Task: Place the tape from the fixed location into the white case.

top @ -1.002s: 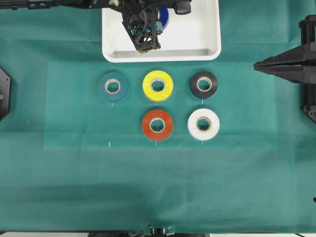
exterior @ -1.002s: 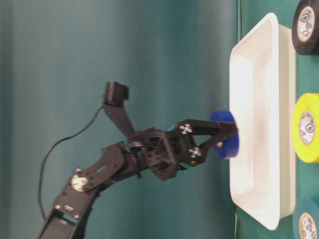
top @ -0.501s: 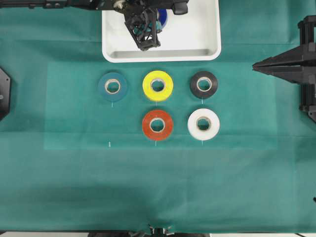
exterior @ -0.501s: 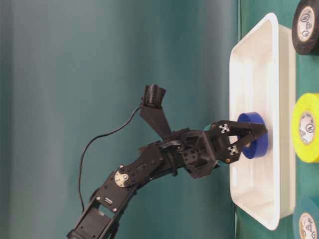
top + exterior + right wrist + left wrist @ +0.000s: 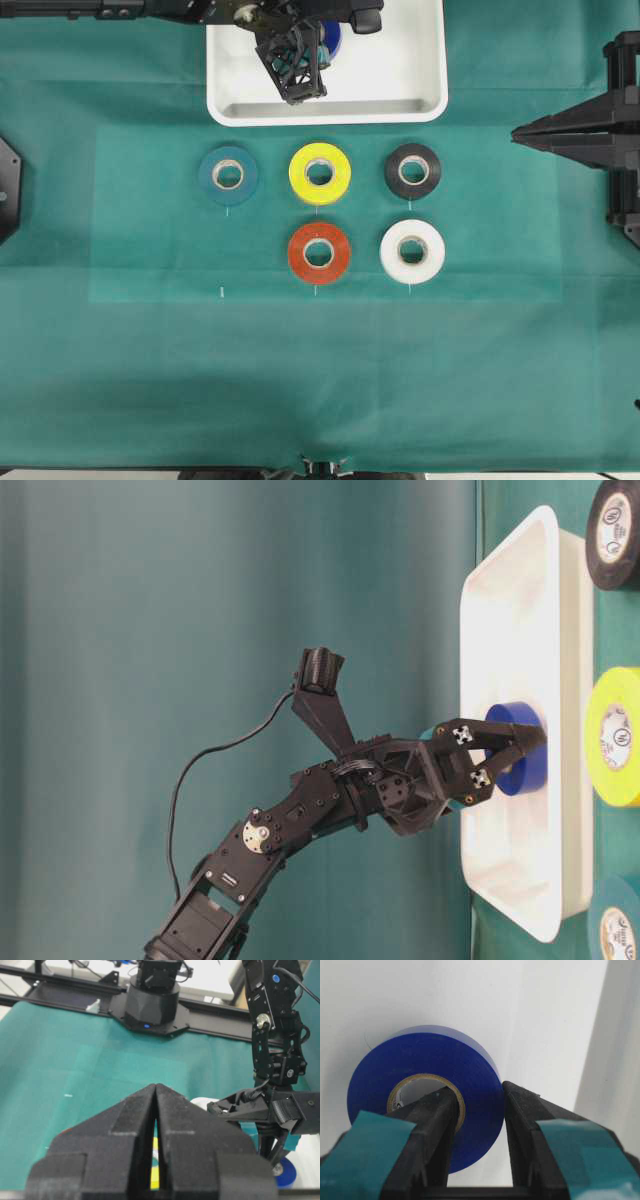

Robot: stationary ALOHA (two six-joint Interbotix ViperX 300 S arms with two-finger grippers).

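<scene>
1. Closest in the left wrist view, we see the left gripper (image 5: pixel 477 1125) pinching the bright royal-blue roll of tape (image 5: pixel 427 1095): one black finger sits inside the pale core ring, the other presses the outer wall.
2. Behind the roll we see only the smooth white floor of the large shallow white plastic case (image 5: pixel 560 1020). The tape is down inside it, and we think it touches the floor, though the view does not settle that.
3. From table level we see the left gripper (image 5: pixel 520 757) reaching over the rim of the white case (image 5: pixel 520 570), with the blue tape (image 5: pixel 520 765) against the case's inner surface.
4. From overhead, the tape (image 5: pixel 331 38) shows as a blue sliver beside the left gripper (image 5: pixel 312 60), near the middle of the case (image 5: pixel 400 105).
5. Below the case on the green cloth (image 5: pixel 320 380) lie a dull teal roll (image 5: pixel 228 175), a yellow roll (image 5: pixel 320 173), a black roll (image 5: pixel 413 171), an orange-red roll (image 5: pixel 319 253) and a white roll (image 5: pixel 413 251), all well apart.
6. At the right edge the right gripper (image 5: pixel 525 132) rests away from the rolls; its wrist view shows the fingers (image 5: pixel 195 1135) pressed together on nothing.
</scene>
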